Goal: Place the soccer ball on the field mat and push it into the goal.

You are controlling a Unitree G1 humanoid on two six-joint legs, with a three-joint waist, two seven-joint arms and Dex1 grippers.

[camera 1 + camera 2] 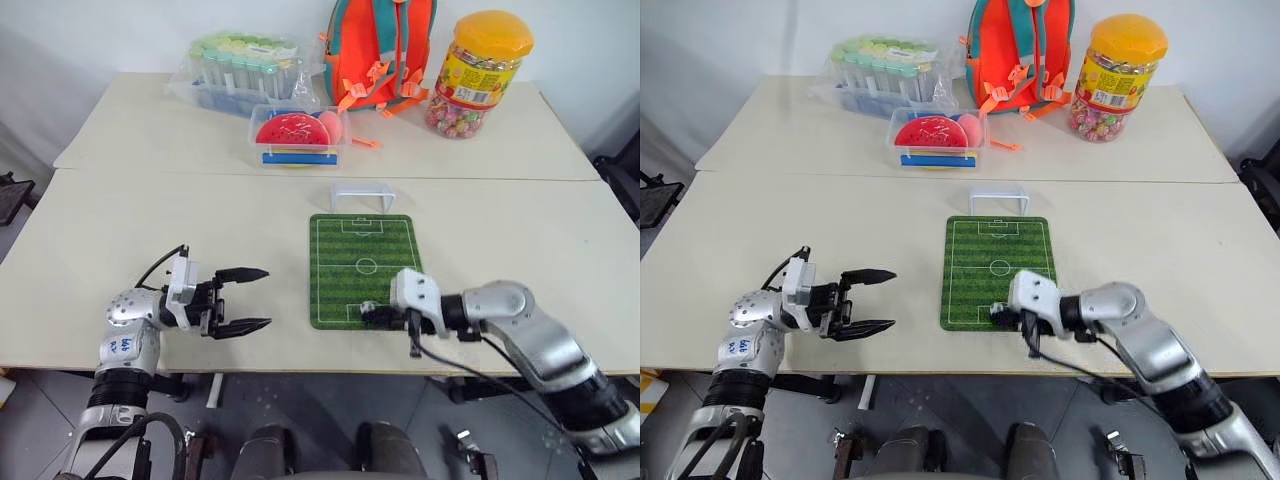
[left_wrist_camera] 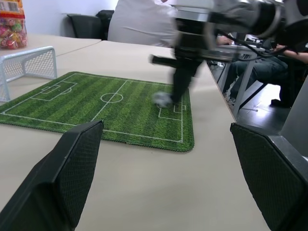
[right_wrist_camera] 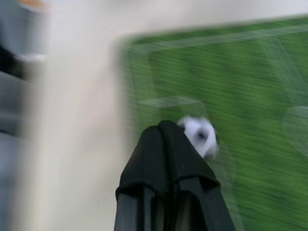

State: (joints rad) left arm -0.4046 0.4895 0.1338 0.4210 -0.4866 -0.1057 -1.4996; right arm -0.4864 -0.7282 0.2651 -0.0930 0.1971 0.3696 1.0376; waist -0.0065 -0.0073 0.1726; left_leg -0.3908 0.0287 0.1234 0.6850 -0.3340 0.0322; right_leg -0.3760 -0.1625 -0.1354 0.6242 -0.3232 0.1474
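The soccer ball [image 3: 199, 134], tiny and white with black patches, lies on the near end of the green field mat [image 1: 362, 265], by the near penalty box. My right gripper [image 3: 163, 126] is shut and empty. Its tips are low over the mat, right beside the ball on the near side. From the left wrist view the ball [image 2: 162, 99] sits at the foot of the right gripper's dark fingers [image 2: 182, 79]. The white goal [image 1: 361, 194] stands at the mat's far end. My left gripper [image 1: 266, 297] hovers open and empty, left of the mat, pointing toward it.
At the back of the table are a clear box of red and pink items [image 1: 297, 137], a rack of tubes [image 1: 245, 65], an orange backpack [image 1: 380, 50] and a candy jar [image 1: 480, 72]. The table's front edge runs just behind both grippers.
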